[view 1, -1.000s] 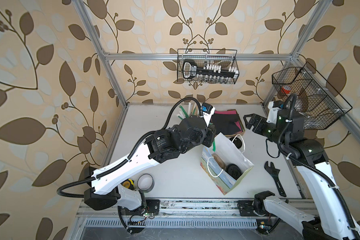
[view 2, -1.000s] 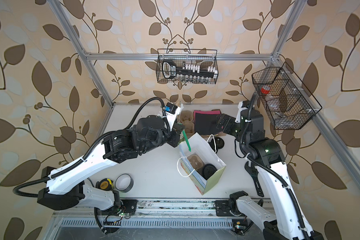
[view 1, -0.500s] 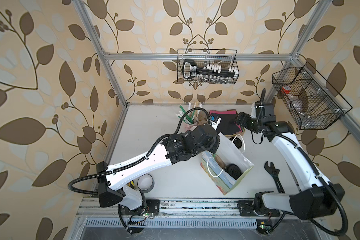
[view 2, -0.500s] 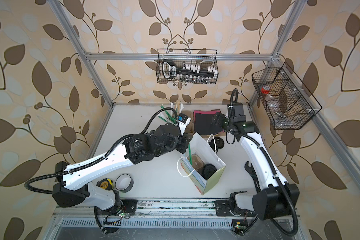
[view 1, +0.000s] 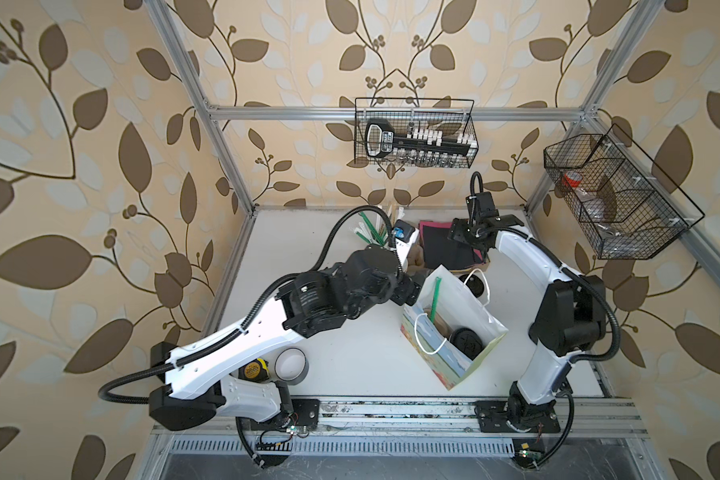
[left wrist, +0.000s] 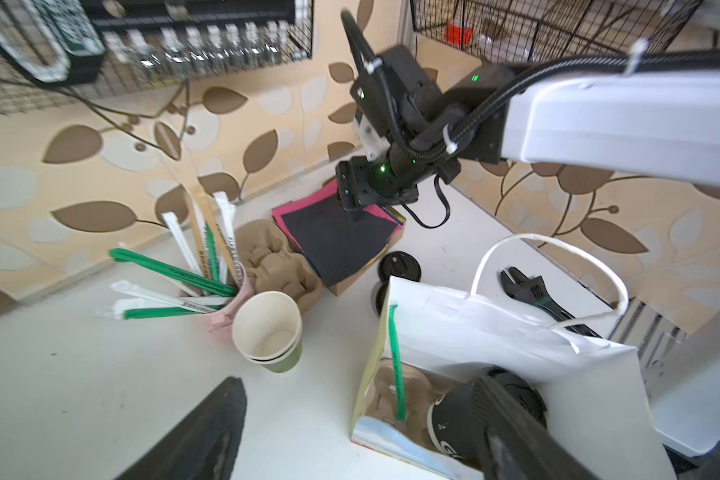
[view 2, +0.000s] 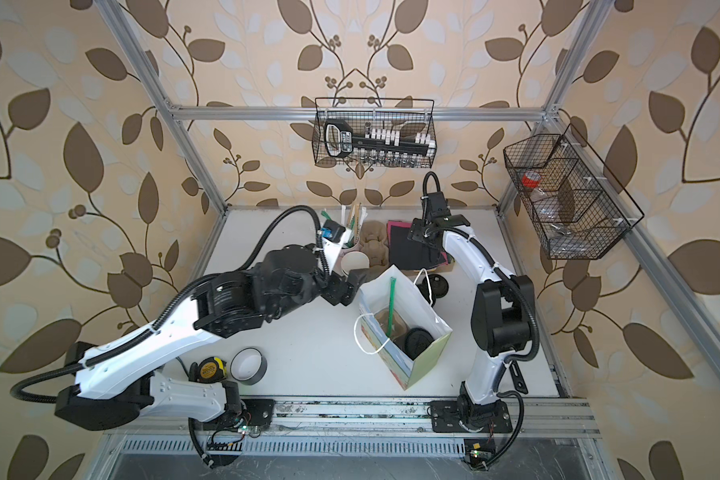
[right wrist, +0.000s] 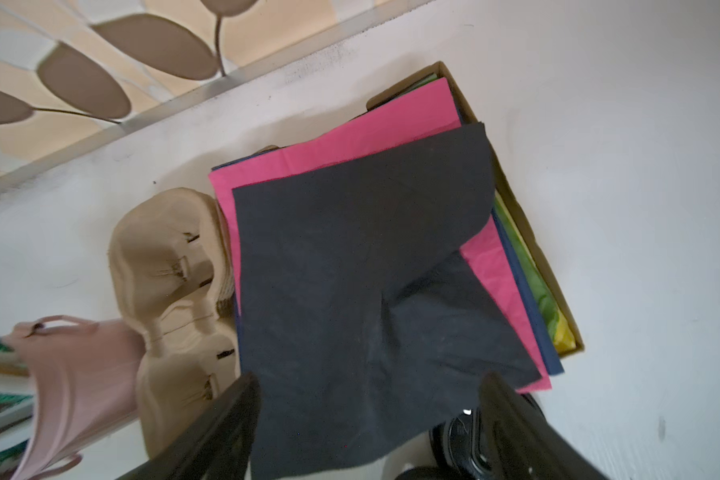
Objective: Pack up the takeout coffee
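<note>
Seemingly the job is nearly done: the small paper cup with round black plastic lid [view 1: 467,341] sits inside the white paper bag [view 1: 454,286], the left hand [view 2: 350,286] wide and empty beside it, the right hand [right wrist: 371,382] wide above the far black paper sheet [right wrist: 350,270], maybe needed next.

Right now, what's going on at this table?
The lidded coffee cup already sits in the white paper bag, with a green straw. The left hand is open beside the bag, holding nothing. The right hand hangs open over the black sheet topping the coloured stack.
</note>
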